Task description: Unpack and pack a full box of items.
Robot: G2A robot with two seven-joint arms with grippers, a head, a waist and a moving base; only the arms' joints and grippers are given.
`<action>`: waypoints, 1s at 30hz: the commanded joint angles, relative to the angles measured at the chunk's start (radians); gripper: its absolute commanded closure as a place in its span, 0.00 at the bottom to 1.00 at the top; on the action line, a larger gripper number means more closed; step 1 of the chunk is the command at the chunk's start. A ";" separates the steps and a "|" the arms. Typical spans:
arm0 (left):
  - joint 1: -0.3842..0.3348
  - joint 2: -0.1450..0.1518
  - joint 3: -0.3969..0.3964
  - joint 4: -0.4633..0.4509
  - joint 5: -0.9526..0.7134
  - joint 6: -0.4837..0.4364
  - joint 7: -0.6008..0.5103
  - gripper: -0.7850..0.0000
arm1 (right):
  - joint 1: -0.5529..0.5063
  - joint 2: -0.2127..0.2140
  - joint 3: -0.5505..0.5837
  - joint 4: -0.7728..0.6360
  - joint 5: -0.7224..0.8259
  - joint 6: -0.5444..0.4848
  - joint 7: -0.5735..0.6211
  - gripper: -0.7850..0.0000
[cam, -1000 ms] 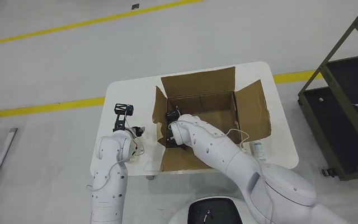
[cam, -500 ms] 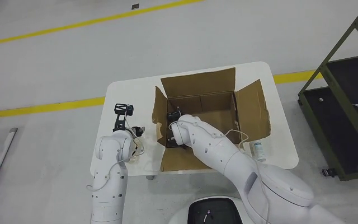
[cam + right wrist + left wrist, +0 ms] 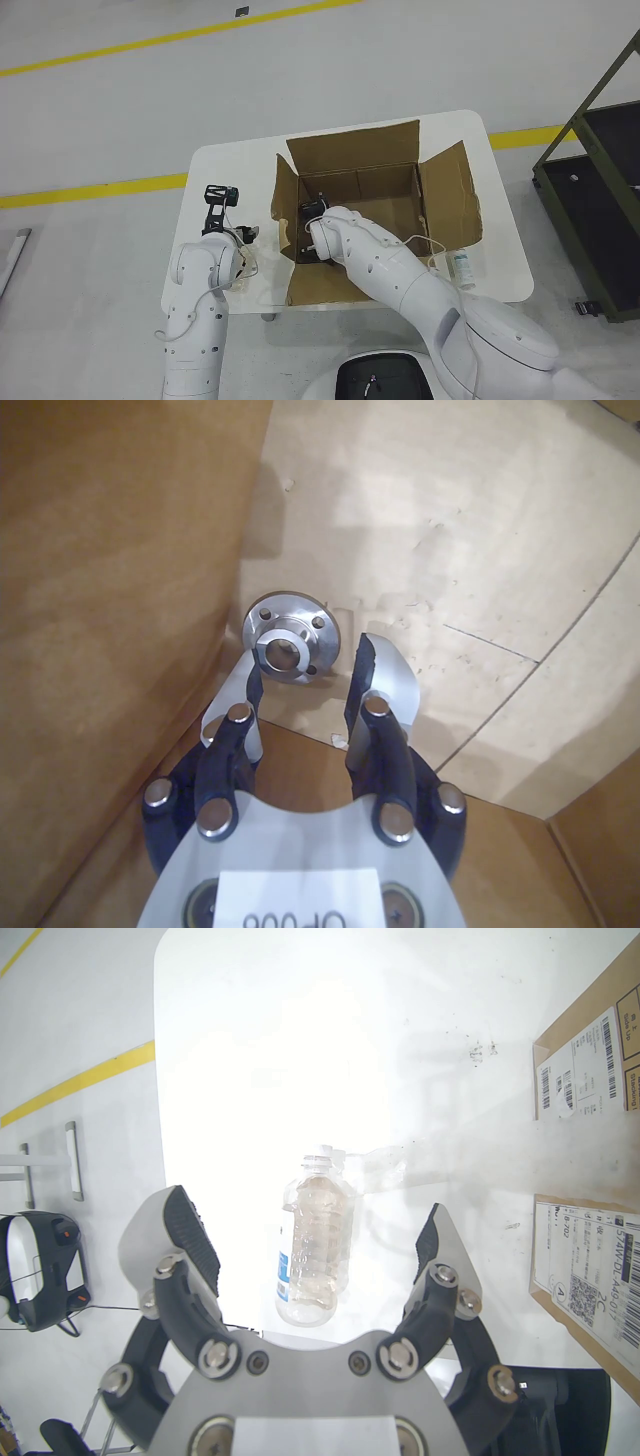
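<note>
An open cardboard box [image 3: 352, 146] stands mid-table. My right arm [image 3: 345, 238] reaches down into its left inner corner. There my right gripper [image 3: 310, 652] is open just above a round metal flange [image 3: 291, 643] lying on the box floor [image 3: 450, 550] against the wall; one fingertip [image 3: 256, 670] is beside the flange's hub, the other is off its rim. My left gripper [image 3: 307, 1218] hangs open over the white table [image 3: 300, 1028] left of the box, above a clear plastic bottle [image 3: 315, 1248] that lies on its side between the fingers' line.
The black device [image 3: 222, 193] at the table's left edge is the camera on my left wrist. The labelled box side [image 3: 585, 1278] is close to my left gripper. A small bottle [image 3: 460, 268] lies on the table right of the box.
My right arm has barely moved inside the box. The left arm has kept still.
</note>
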 commanded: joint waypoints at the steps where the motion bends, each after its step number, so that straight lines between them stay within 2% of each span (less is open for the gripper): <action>1: 0.000 0.000 0.000 0.000 0.000 0.000 0.000 0.00 | 0.001 -0.001 0.002 0.004 -0.003 0.003 -0.001 0.58; 2: 0.000 0.000 0.000 0.000 0.000 0.000 0.000 0.00 | 0.001 -0.002 0.004 0.006 -0.004 0.004 0.000 0.66; 3: 0.000 0.000 0.000 0.000 0.000 0.000 0.000 0.00 | 0.001 -0.003 0.005 0.008 -0.006 0.005 0.002 0.70; 4: 0.000 0.000 0.000 0.000 0.000 0.000 0.000 0.00 | 0.002 -0.004 0.005 0.011 -0.010 0.010 0.002 0.82; 6: 0.000 0.000 0.000 0.000 0.000 0.000 0.000 0.00 | 0.003 -0.006 0.007 0.014 -0.013 0.022 0.002 1.00; 15: 0.000 0.000 0.000 0.000 0.000 0.000 0.000 0.00 | 0.023 -0.006 0.022 0.007 -0.040 0.084 -0.005 1.00; 25: 0.000 0.000 0.000 0.000 0.000 0.000 0.000 0.00 | 0.032 0.025 0.067 0.033 -0.047 0.105 0.004 0.99; 27: 0.000 0.000 0.000 0.000 0.000 0.000 0.000 0.00 | 0.032 0.032 0.074 0.032 -0.050 0.105 0.004 0.82; 29: 0.000 0.000 0.000 0.000 0.000 0.000 0.000 0.00 | 0.031 0.039 0.082 0.026 -0.054 0.108 0.007 0.73; 30: 0.000 0.000 0.000 0.000 0.000 0.000 0.000 0.00 | 0.030 0.042 0.085 0.021 -0.056 0.108 0.008 0.65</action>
